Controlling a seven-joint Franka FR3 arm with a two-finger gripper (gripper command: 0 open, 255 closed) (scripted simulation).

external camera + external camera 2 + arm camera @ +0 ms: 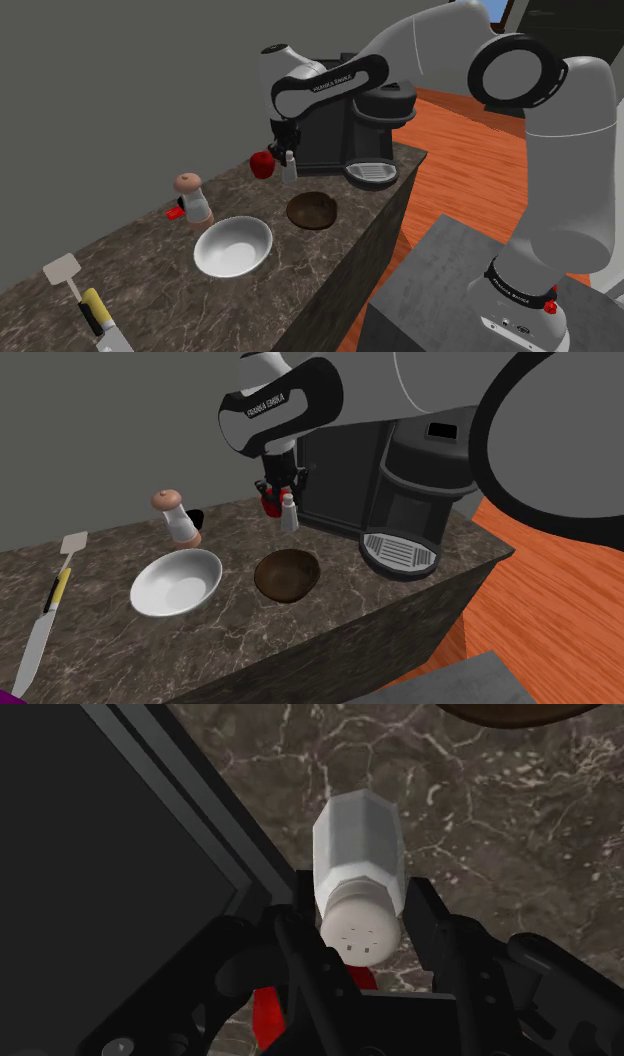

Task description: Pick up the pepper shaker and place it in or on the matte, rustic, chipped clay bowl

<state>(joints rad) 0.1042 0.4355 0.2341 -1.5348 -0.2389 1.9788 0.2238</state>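
At the near left end of the dark marbled counter in the shoulder view lie a spatula and a yellow-handled knife, well apart from the work. Next in is a white bowl, empty, not the target. Just right of it, by the counter's front edge, is the brown clay bowl, matte and empty: the target. Behind the white bowl, to the left, stands a white grinder with a tan knob, a likely distractor. Farther off, beside the black coffee machine, is the pepper shaker, small and white with a perforated cap. A red object sits just left of it. The gripper is on the shaker. In the wrist view its two fingers press in from either side and pinch the shaker at the cap end. Cannot tell whether the base has left the counter. Judgement: the step in hand is lift and carry. The hold is high on the narrow end, so the body may swing or slip. Raise it straight up and slowly, minding the machine's side panel close alongside. Then bring it nearer and slightly right to the clay bowl, clearing its rim. Centre it over the hollow and lower it well in before letting go, or it may topple out.
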